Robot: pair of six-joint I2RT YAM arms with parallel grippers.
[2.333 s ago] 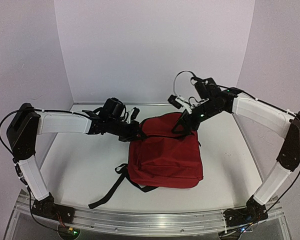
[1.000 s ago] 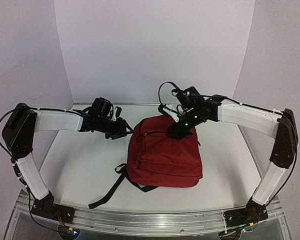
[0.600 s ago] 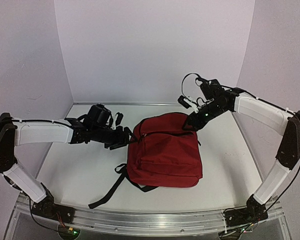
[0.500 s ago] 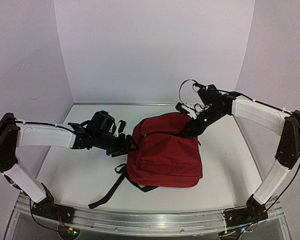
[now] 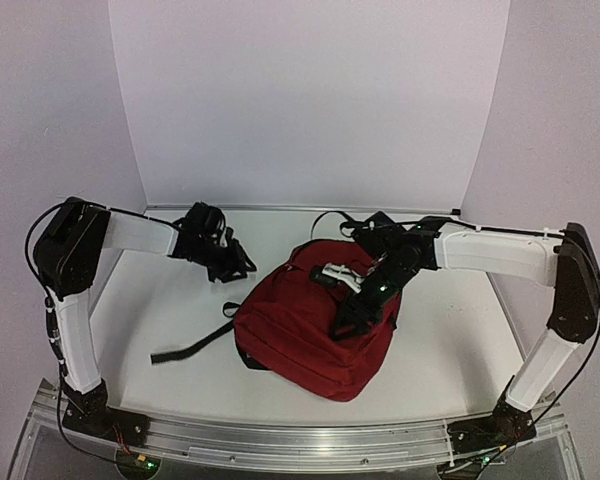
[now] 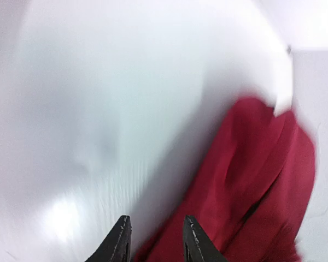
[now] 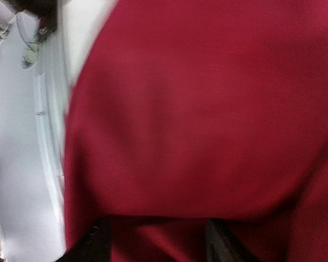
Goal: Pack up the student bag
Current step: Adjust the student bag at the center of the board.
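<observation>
The right claw (image 5: 348, 312) pushes down on the student bag (image 5: 290, 340), holding it or not I cannot tell, the left claw (image 6: 156, 229) hangs open nearby, and opening the bag seems next

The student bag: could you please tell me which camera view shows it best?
The top external view: it alone shows the whole student bag, outline and black strap included. The left wrist view catches only a blurred red part of it, and the right wrist view is filled with blurred red fabric.
</observation>
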